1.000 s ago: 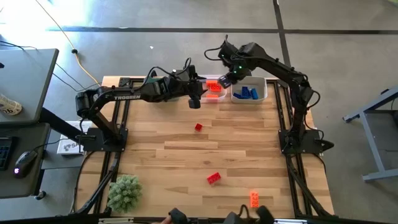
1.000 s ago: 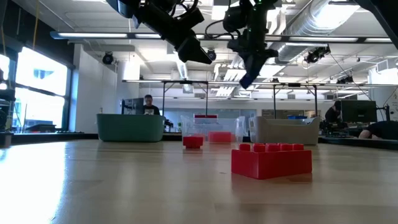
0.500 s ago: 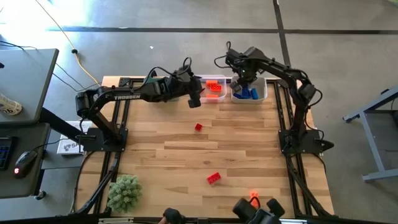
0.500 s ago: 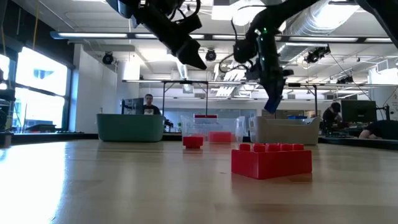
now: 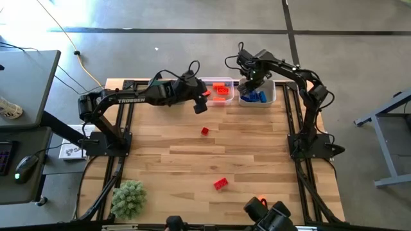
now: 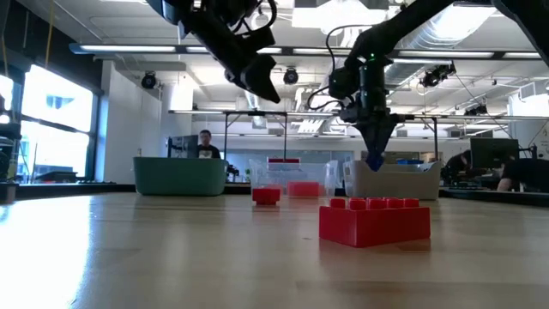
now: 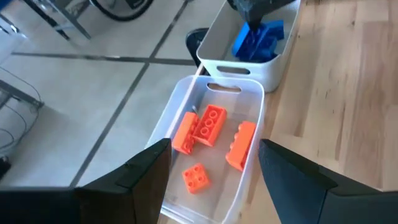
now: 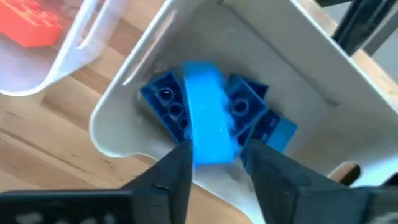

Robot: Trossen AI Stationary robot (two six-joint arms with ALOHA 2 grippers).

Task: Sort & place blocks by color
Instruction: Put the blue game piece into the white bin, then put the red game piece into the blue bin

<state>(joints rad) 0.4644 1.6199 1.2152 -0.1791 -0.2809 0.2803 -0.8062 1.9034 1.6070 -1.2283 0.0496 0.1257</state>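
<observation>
High view shows the right gripper (image 5: 252, 83) has moved down over the white bin (image 5: 270, 96) in the upper middle, fingers clamped on a blue block (image 8: 208, 121) ready to drop, while the left gripper (image 5: 200, 102) waits nearby, fingers apart.

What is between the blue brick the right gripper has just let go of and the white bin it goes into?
Nothing visible. The right gripper has just let go of the light blue studded plastic brick directly above the open white plastic bin, with only other blue bricks lying inside.
</observation>
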